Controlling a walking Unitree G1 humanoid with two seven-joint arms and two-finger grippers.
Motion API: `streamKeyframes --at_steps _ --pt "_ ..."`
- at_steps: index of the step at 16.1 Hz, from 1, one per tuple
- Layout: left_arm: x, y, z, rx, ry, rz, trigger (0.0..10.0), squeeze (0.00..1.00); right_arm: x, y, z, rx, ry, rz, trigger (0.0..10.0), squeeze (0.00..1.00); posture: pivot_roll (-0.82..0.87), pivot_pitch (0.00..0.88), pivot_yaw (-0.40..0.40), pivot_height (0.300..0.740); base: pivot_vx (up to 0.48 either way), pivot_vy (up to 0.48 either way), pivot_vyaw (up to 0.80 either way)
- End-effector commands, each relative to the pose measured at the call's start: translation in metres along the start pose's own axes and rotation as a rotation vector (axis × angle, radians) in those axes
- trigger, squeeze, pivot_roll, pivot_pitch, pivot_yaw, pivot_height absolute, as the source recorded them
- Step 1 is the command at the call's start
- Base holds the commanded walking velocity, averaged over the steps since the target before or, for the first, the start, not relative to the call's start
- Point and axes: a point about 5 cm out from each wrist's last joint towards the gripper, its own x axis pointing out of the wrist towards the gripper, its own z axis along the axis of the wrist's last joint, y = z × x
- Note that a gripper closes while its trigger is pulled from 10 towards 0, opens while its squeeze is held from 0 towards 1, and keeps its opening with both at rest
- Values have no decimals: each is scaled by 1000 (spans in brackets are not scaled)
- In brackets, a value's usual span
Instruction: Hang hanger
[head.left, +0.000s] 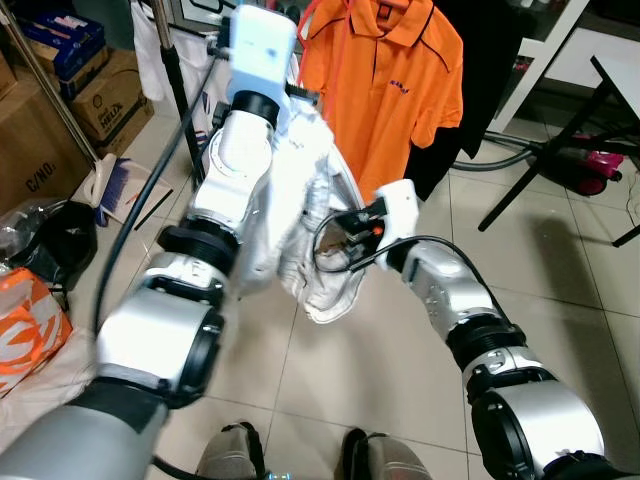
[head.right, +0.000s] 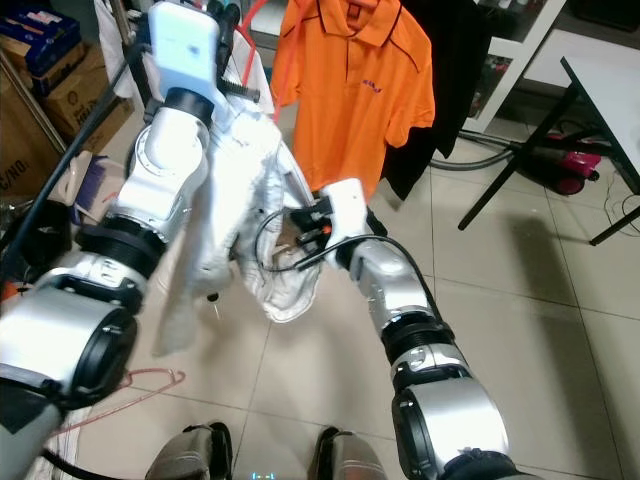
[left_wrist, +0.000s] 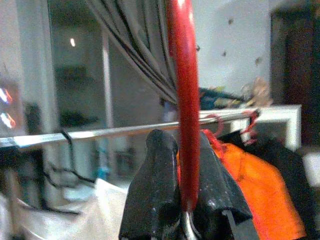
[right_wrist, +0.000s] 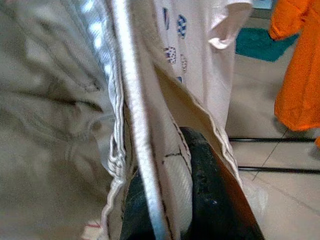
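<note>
My left arm is raised toward the metal clothes rail (left_wrist: 100, 132). My left gripper (left_wrist: 182, 205) is shut on the stem of a red hanger (left_wrist: 182, 100), whose hook rises in front of the rail; I cannot tell if it touches the rail. A white garment (head.left: 300, 200) hangs from that hanger beside my left forearm. My right gripper (right_wrist: 182, 200) is lower, to the right, and shut on a fold of the white garment's (right_wrist: 200, 60) lower part. An orange polo shirt (head.left: 385, 80) hangs on the rail just to the right.
A black garment (head.left: 480, 70) hangs right of the orange shirt. Cardboard boxes (head.left: 100, 90) and a black bag (head.left: 60, 240) stand at the left. Black table legs (head.left: 540, 160) cross the tiled floor at the right. A red wire hanger (head.right: 130, 395) lies on the floor.
</note>
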Motion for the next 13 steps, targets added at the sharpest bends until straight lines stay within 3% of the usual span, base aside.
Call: streamKeyframes --at_steps 1,7,13 --pt "19 22 55 -66 -244 89 10000 0 -25 -19 -47 110 162 -104 0 0 -58 149 -89 740 0 0 0" --pt "16 21 57 -162 -265 60 10000 0 -24 -21 -43 44 149 -117 0 0 -51 150 -95 740 0 0 0" --pt "15 19 58 -194 -266 29 10000 0 -24 -22 -42 2 154 -132 0 0 -50 151 -99 740 0 0 0"
